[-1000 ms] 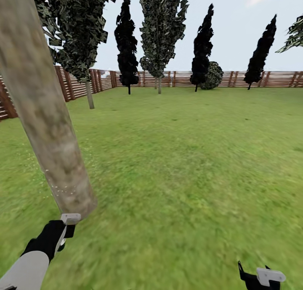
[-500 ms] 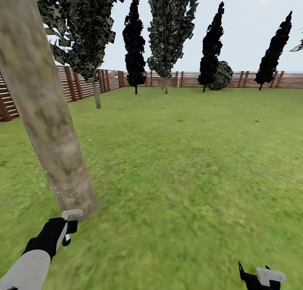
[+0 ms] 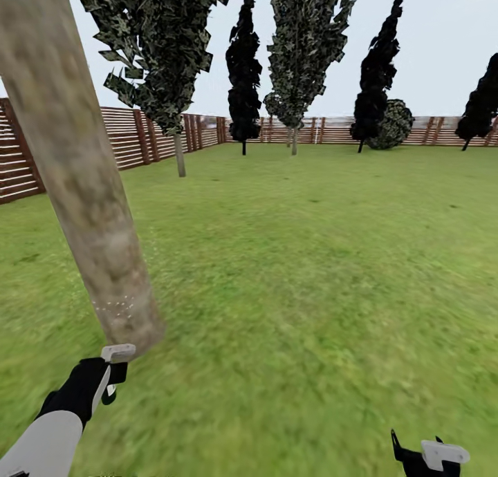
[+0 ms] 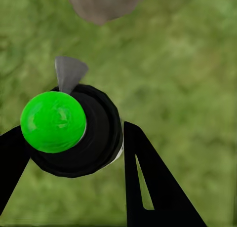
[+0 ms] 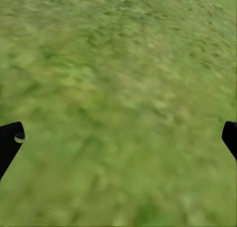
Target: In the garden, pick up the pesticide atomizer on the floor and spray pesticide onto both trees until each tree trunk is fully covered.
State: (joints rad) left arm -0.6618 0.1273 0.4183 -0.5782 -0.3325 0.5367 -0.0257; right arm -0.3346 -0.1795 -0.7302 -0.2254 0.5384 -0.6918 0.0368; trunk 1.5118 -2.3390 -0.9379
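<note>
One thick tree trunk point(image 3: 83, 186) of mottled grey-beige bark leans across the left of the head view, and its base point(image 4: 103, 2) shows in the left wrist view. My left gripper point(image 3: 105, 381) hangs just short of that base, shut on the pesticide atomizer point(image 4: 74, 131), a black bottle with a bright green round top. Its pale nozzle point(image 3: 117, 353) points at the foot of the trunk, where faint white specks dot the bark. My right gripper point(image 3: 423, 456) is low at the right over grass, its fingers point(image 5: 10, 143) spread wide and holding nothing.
The grass lawn point(image 3: 311, 256) stretches ahead to a brown slat fence point(image 3: 131, 135). Thin-stemmed leafy trees point(image 3: 173, 62), black columnar trees point(image 3: 243, 69) and a round bush point(image 3: 391, 124) stand along the fence, far off.
The whole head picture has shifted rightwards, so the camera has turned left. The left gripper with the atomizer sits slightly higher against the trunk's base than one second ago.
</note>
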